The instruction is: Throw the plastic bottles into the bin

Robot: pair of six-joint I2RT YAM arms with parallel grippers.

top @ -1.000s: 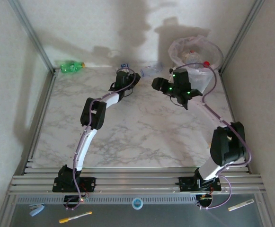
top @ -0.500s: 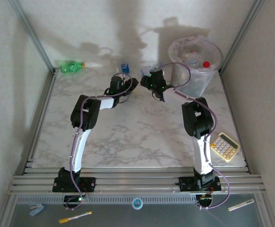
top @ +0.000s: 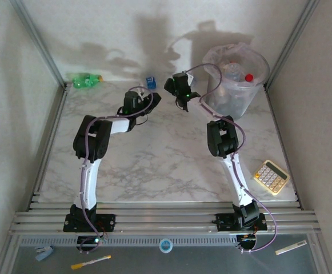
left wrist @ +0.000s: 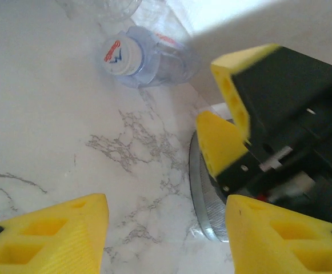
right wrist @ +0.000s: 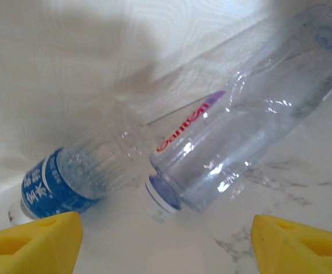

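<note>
Two clear plastic bottles lie against the back wall in the right wrist view: a blue-labelled bottle (right wrist: 57, 182) and a larger bottle with red print (right wrist: 240, 131), its blue-and-white cap end toward me. My right gripper (right wrist: 166, 245) hovers just before them, open, nothing between its fingers. From above it (top: 178, 91) is left of the bin (top: 234, 94), a grey bag-lined wastebasket holding several bottles. My left gripper (left wrist: 166, 240) is open over bare marble, close beside the right one (top: 153, 98). A white-capped bottle (left wrist: 137, 57) lies ahead of it. A green bottle (top: 86, 80) rests at the back left.
A beige calculator (top: 271, 176) lies at the right front. The blue-labelled bottle (top: 151, 82) sits at the back wall between the grippers. The right gripper's yellow fingers (left wrist: 240, 91) crowd the left wrist view, over a greyish round ridged thing (left wrist: 203, 194).
The right arm swung left from the bin to the bottles at the back wall and opened wider. The left gripper went from slightly open to about half open and drew back slightly left.
</note>
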